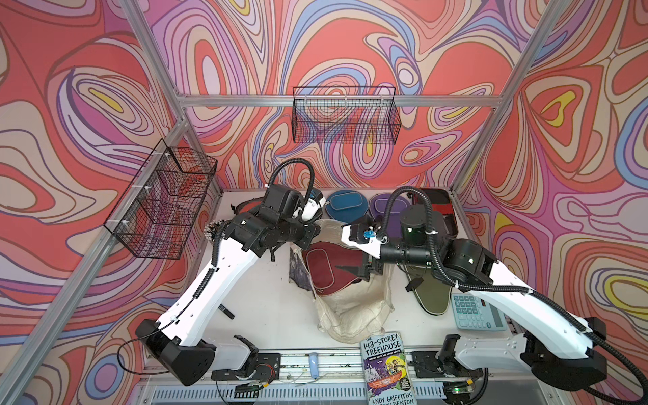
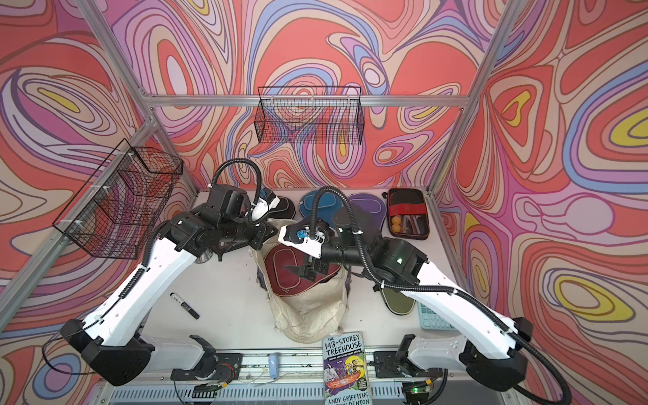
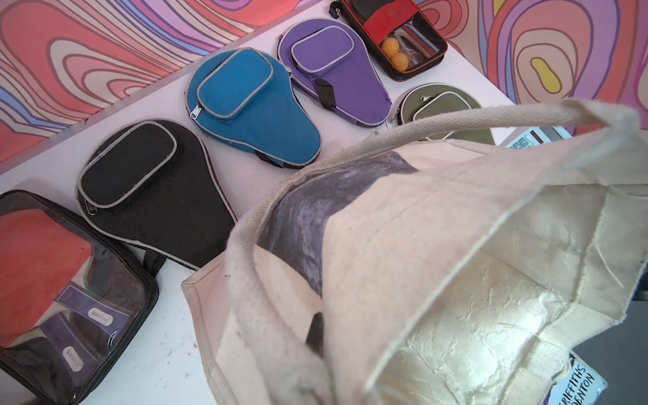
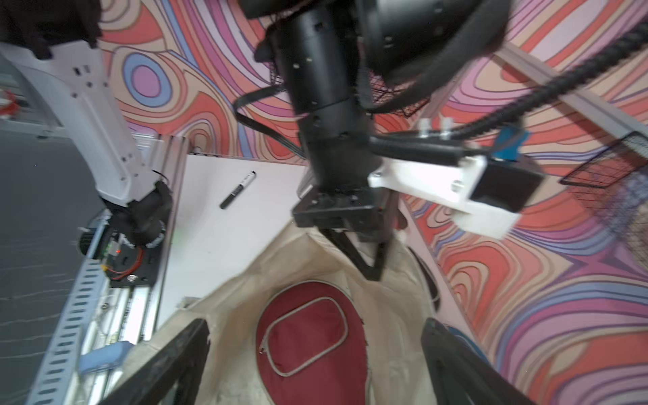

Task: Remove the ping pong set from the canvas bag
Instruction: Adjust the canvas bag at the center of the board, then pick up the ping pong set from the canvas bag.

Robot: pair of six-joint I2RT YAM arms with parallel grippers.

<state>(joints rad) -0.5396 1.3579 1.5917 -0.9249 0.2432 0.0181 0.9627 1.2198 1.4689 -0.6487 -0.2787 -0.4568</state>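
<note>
Paddle cover (image 4: 305, 354) is lying lengthwise directly below the wide-open, empty right pincer (image 4: 314, 328); left pincer (image 4: 371, 268) is pinching canvas bag (image 4: 235, 291).

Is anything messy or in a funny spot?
Yes. The maroon cover still sits in the bag, while the blue cover and others lie out on the table. The book sticks out past the table's front edge.

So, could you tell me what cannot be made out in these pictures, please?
Left pincer tips: blurred against the canvas bag in the right wrist view; grip on cloth unclear.
Calculator: partly under the right arm in both top views.
Anything beneath the maroon cover: hidden by it in every view.
</note>
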